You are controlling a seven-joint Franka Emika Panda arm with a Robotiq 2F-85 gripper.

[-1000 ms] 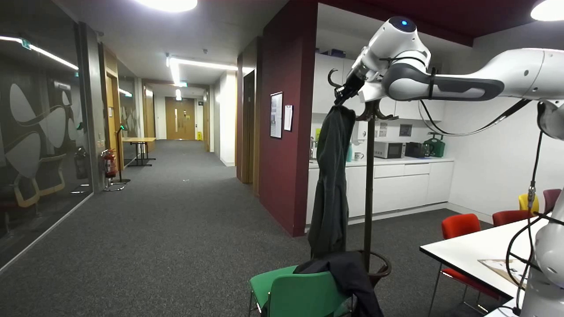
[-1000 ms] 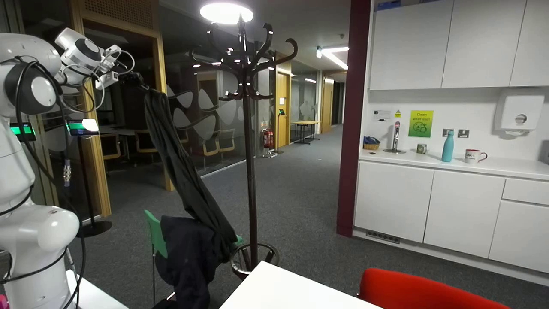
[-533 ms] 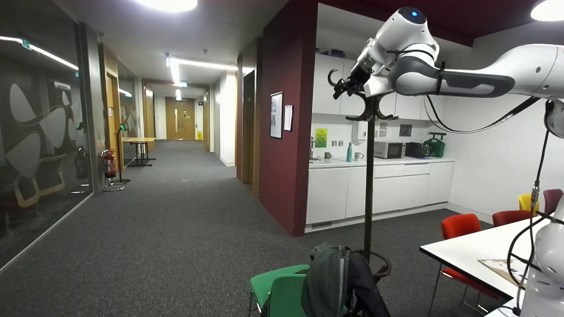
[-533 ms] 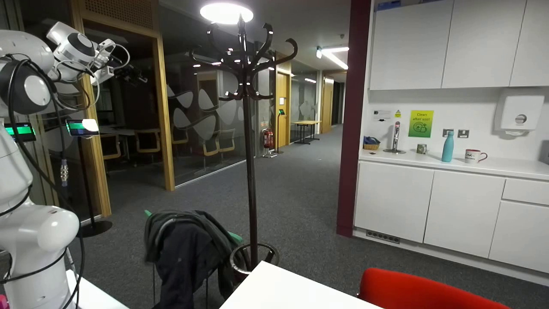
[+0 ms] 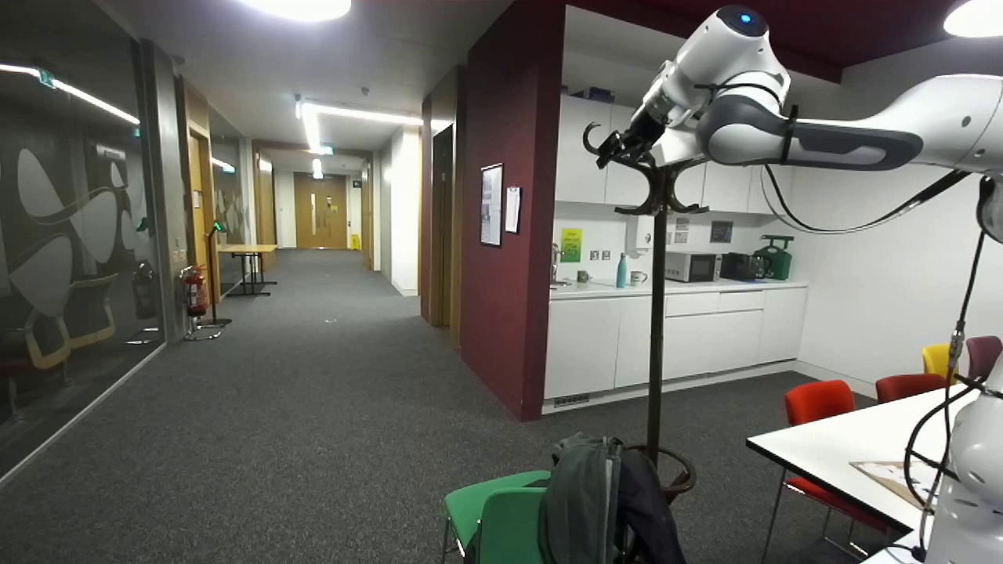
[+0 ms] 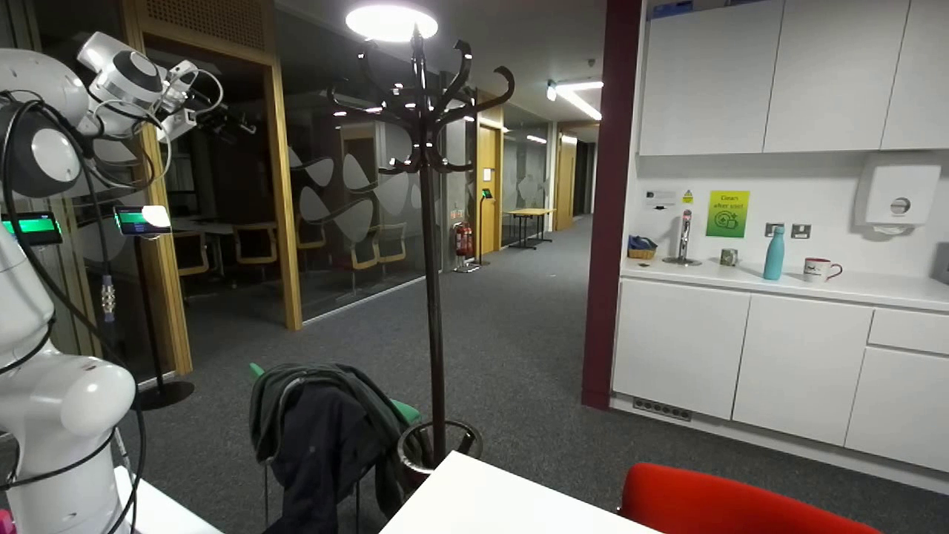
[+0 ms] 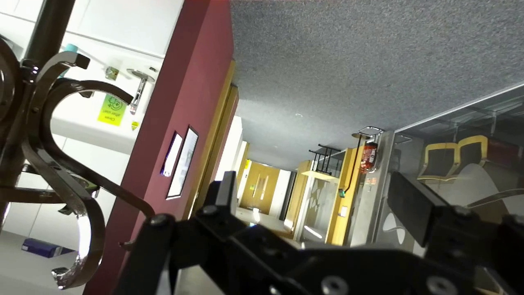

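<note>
1. Gripper: fingers apart, nothing between them.
2. Bentwood coat stand: 4 o'clock from the gripper in an exterior view; no garment hangs there.
3. Charcoal jacket: 6 o'clock, well below, draped over the green chair beside a dark garment.
4. Judged status: jacket set-down appears complete; no handling appears left.
</note>
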